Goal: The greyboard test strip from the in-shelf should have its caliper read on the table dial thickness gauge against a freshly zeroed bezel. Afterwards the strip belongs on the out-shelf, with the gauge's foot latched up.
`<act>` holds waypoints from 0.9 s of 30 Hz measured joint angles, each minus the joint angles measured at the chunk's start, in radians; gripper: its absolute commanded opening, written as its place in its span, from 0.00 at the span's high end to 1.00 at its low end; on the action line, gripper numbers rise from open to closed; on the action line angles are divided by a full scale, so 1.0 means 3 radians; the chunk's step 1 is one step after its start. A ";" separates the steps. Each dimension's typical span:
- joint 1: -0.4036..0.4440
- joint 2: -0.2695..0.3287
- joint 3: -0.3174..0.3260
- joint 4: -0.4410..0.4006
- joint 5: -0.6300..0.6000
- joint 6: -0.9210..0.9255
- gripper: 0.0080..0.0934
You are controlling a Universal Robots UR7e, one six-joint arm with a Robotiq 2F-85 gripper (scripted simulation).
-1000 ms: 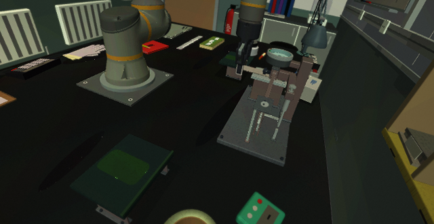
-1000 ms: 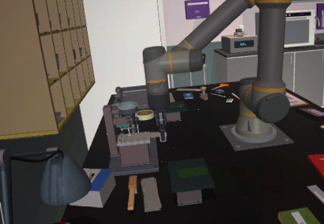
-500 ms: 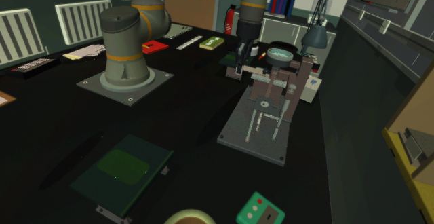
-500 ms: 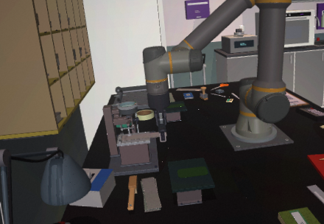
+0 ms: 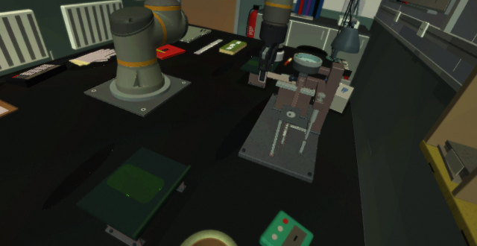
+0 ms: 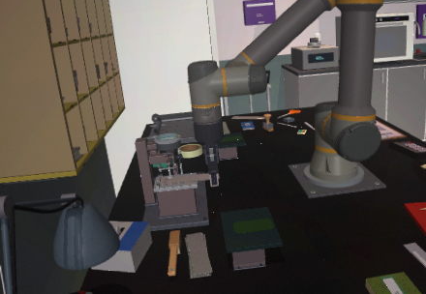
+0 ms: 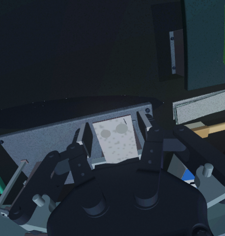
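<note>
My gripper is open and holds nothing, its fingers standing either side of the outer end of the greyboard test strip. The pale, speckled strip lies flat on the gauge's raised brown stage, reaching out from under the dial thickness gauge. From the side camera my gripper hangs straight down at the stage's far end, and the strip runs from it toward the round dial. The gauge's grey base plate stretches toward the table's near side. The foot over the strip is hidden.
Behind the gauge stand a desk lamp and a green shelf pad. A second green pad on a bracket lies near the front, beside a roll of tape and a small green device. The arm's base sits to the left.
</note>
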 measured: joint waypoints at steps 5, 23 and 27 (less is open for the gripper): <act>0.0000 -0.0029 -0.0023 0.0052 0.0000 0.0000 0.34; 0.0000 -0.0175 -0.0153 0.0326 0.0000 0.0000 0.34; 0.0000 -0.0179 -0.0156 0.0339 0.0000 0.0000 0.34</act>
